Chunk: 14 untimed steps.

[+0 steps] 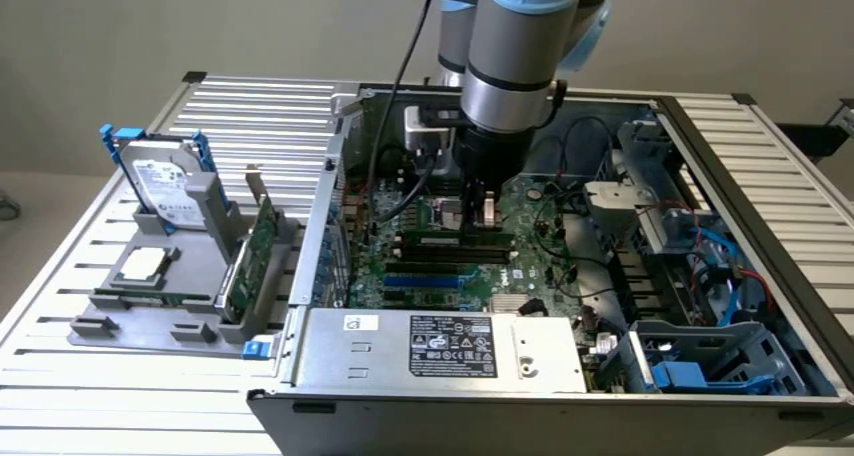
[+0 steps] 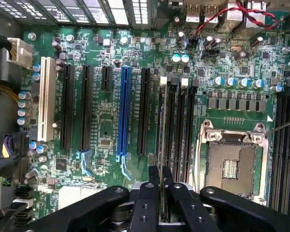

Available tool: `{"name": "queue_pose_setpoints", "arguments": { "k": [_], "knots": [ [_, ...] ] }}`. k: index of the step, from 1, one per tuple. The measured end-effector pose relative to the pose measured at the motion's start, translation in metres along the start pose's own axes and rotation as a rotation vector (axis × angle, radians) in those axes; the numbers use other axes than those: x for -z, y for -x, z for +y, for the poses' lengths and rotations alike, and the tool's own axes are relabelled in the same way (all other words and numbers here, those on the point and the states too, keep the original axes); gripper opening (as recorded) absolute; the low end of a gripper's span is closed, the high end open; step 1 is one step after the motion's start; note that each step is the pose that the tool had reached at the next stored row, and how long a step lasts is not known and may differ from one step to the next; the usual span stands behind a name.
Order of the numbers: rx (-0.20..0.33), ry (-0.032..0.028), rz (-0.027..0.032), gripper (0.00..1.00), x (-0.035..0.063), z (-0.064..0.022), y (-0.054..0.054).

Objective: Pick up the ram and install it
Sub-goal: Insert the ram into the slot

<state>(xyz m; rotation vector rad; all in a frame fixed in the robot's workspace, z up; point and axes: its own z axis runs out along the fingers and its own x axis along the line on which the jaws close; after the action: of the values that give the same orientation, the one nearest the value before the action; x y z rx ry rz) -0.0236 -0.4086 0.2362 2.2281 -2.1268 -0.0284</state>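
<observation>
- Pincer [image 2: 160, 178] is clamped on the ram [image 2: 160, 140], one finger [image 2: 152, 186] on each face of the stick.
- Ram is seen edge-on in the wrist view, running parallel to the black memory slots [image 2: 180, 130], on the blue slot [image 2: 124, 111] side of them.
- Can't tell whether it touches a slot.
- Exterior view: pincer [image 1: 483, 204] is down inside the open computer case [image 1: 400, 376], over the motherboard [image 1: 534, 266].
- Case sits on the slatted worktop [image 1: 240, 106].

A white slatted desk [image 1: 254, 106] carries an open computer case [image 1: 441, 371] and, just beside it on the exterior view's left, a grey holder tray [image 1: 134, 326].
</observation>
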Motion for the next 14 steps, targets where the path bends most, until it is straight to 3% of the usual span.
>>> {"name": "queue_pose_setpoints", "arguments": {
  "k": [6,14],
  "knots": [
    [0.000,-0.0135,0.0007,0.14,-0.0042,0.0021,0.0003],
    [0.000,-0.0160,0.0007,0.14,-0.0064,0.0032,0.0005]
  ]
}}
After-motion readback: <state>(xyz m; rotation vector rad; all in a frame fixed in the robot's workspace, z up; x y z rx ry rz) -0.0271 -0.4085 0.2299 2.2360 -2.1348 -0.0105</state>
